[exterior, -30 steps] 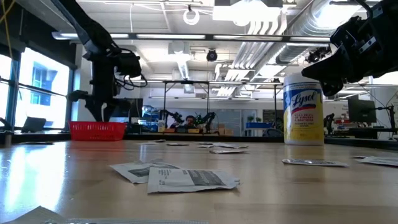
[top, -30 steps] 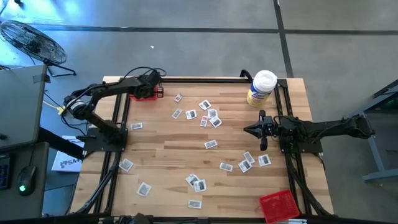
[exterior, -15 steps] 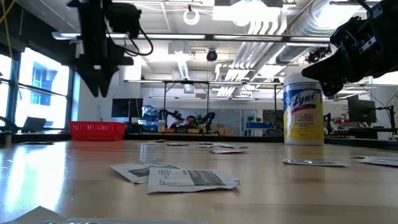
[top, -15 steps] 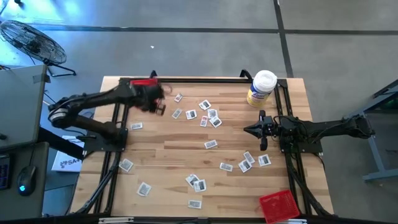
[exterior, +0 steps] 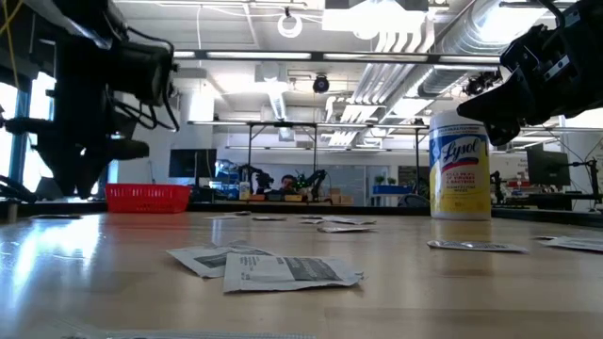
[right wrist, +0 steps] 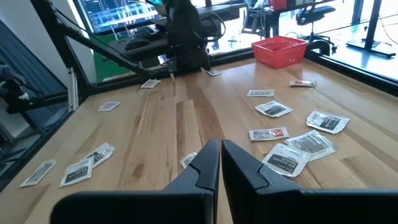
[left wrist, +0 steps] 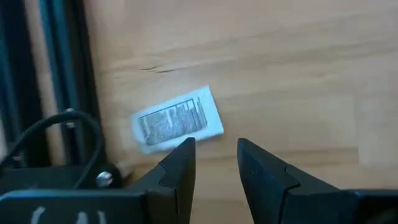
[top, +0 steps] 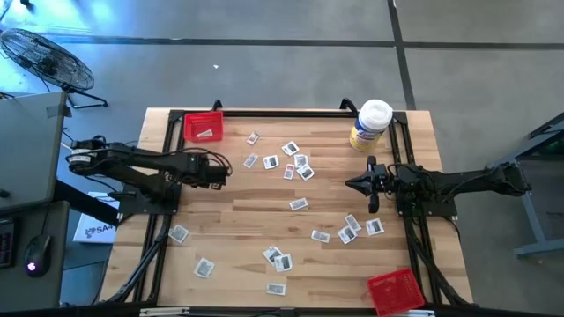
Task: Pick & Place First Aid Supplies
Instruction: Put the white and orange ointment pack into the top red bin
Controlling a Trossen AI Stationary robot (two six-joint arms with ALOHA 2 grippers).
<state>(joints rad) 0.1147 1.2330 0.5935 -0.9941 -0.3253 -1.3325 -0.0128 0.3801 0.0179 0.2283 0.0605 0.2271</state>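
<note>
Several small white-and-grey packets (top: 299, 204) lie flat across the wooden table; more show in the low view (exterior: 273, 268) and the right wrist view (right wrist: 286, 158). One packet (top: 193, 179) lies by the left rail, and the left wrist view shows it (left wrist: 177, 121) just past my left fingertips. My left gripper (top: 220, 167) (left wrist: 214, 146) is open above the table beside it, touching nothing. My right gripper (top: 364, 185) (right wrist: 221, 149) is shut, waiting at mid-right. The red tray (top: 189, 123) at the far left corner holds one packet (top: 207, 134).
A white-lidded yellow-labelled tub (top: 370, 123) stands at the far right. A second red tray (top: 394, 291) sits at the near right corner. Black frame rails (top: 169, 189) run along both table sides. Bare wood lies in the middle between the packet groups.
My left gripper has left the far left red tray, risen, and swung toward the near edge, coming down by the packet at the left rail. The tray, covered by the gripper before, now shows with a packet in it. The right arm has kept still.
</note>
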